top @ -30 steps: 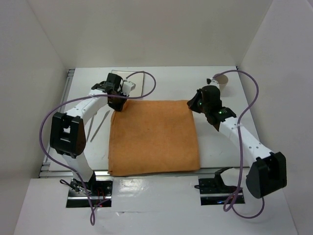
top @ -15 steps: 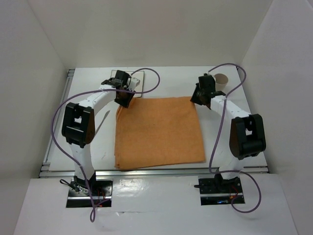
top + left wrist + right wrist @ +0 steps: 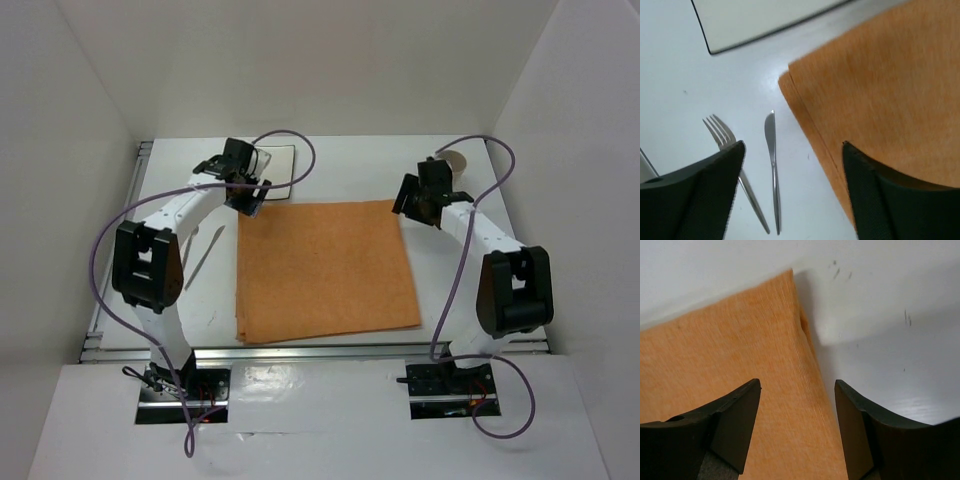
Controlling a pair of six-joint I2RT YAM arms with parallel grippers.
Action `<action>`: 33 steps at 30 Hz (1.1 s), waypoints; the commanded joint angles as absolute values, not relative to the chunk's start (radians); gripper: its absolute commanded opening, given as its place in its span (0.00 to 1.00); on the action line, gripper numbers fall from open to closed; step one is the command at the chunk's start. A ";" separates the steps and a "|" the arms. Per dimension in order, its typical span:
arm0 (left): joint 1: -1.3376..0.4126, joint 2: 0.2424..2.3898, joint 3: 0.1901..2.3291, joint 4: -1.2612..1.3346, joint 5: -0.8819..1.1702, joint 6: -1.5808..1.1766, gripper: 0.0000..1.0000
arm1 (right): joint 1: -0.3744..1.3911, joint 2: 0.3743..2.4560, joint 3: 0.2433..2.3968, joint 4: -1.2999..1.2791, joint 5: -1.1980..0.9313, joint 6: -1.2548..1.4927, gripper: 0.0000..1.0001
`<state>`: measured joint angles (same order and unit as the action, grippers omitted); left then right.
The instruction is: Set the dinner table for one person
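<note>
An orange cloth (image 3: 325,270) lies flat on the white dinner table (image 3: 455,275). My left gripper (image 3: 250,198) hovers over the cloth's far left corner (image 3: 880,100). It is open (image 3: 792,150), with bare table and the cloth's edge between its fingers. My right gripper (image 3: 413,200) hangs open over the far right corner, and in the right wrist view (image 3: 797,385) the cloth (image 3: 730,365) shows between its black fingers. Neither gripper holds anything.
A square white plate (image 3: 278,163) (image 3: 765,20) lies at the back, behind the left gripper. A fork (image 3: 720,132) and a knife (image 3: 771,150) lie side by side left of the cloth. A paper cup (image 3: 456,160) stands at the back right, partly behind the right arm.
Both grippers have opened and let go of the cloth's far corners. The cloth has shifted away from the arms and slightly right, and now lies flat. The right gripper has come down a little.
</note>
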<state>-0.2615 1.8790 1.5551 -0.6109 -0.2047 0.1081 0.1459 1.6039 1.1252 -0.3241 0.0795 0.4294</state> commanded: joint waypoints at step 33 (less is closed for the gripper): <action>-0.270 1.843 1.364 -0.555 -0.109 0.140 0.55 | 0.017 1.410 0.733 -0.275 -0.158 0.546 0.04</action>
